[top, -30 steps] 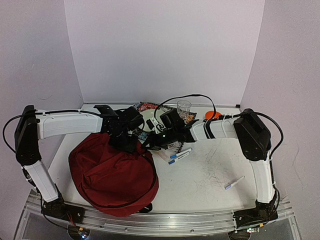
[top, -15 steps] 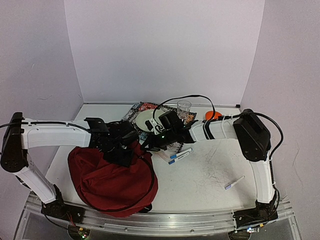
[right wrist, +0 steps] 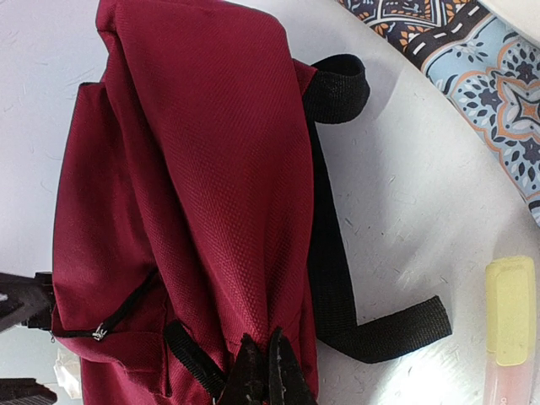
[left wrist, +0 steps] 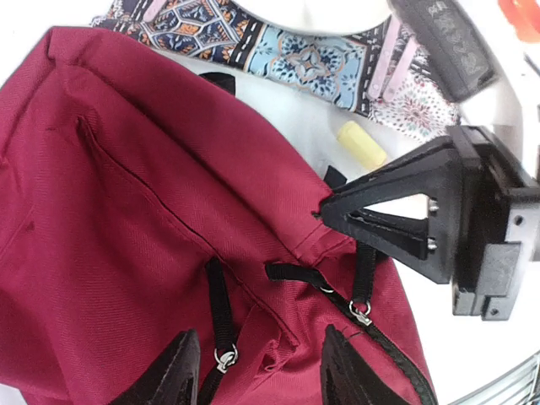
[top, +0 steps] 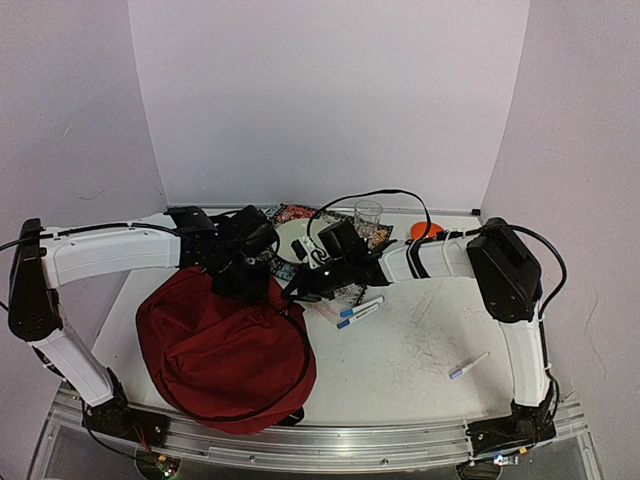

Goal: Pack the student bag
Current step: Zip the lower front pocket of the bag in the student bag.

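Note:
The student bag [top: 225, 350], dark red with black zipper and straps, lies slumped at the near left of the table. My right gripper [right wrist: 267, 375] is shut on a fold of its red fabric at the top edge, beside a black strap [right wrist: 333, 278]; from above, the right gripper [top: 297, 292] reaches in from the right. My left gripper [left wrist: 261, 371] hovers just over the bag [left wrist: 126, 211] with its fingers [left wrist: 346, 371] apart. They straddle a small fabric fold between two zipper pulls, one [left wrist: 224, 359] close to the left finger. The left gripper [top: 258, 285] is just above the bag's top.
A patterned cloth [top: 300, 215] with a white plate [top: 292, 240] lies behind the bag. A glass cup [top: 368, 215] and an orange object [top: 425, 230] stand at the back. Two blue-capped markers [top: 358, 312] and a pen [top: 468, 365] lie to the right; a yellow highlighter [right wrist: 509, 312] lies near the strap.
The left arm dipped toward the bag half a second ago and has risen back toward the far side. The bag has barely moved. The right arm has held still.

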Robot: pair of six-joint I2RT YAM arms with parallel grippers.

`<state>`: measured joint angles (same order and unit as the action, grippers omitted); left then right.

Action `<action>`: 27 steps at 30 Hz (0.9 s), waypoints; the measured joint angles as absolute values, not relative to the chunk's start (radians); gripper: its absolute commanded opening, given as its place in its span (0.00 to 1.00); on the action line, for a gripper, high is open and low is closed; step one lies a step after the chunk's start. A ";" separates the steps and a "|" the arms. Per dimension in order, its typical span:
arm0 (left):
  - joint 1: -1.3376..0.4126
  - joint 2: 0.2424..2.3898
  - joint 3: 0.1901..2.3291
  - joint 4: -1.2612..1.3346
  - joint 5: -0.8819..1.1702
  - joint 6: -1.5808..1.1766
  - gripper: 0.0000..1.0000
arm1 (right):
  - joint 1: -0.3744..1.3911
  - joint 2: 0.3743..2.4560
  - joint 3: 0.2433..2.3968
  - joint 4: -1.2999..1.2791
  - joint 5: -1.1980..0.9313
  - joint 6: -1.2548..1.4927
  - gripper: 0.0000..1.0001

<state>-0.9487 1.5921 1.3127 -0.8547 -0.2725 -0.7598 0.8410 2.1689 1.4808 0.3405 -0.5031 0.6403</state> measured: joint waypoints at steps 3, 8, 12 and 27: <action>-0.936 1.618 1.313 -0.857 -0.258 -0.782 0.39 | 0.841 2.167 1.477 0.341 -0.499 0.640 0.00; -0.901 1.645 1.313 -0.857 -0.244 -0.796 0.38 | 0.841 2.162 1.474 0.342 -0.496 0.640 0.00; -0.884 1.657 1.304 -0.856 -0.233 -0.803 0.38 | 0.842 2.155 1.464 0.343 -0.490 0.638 0.00; -0.877 1.717 1.250 -0.807 -0.165 -0.797 0.00 | 0.850 2.151 1.458 0.341 -0.476 0.628 0.00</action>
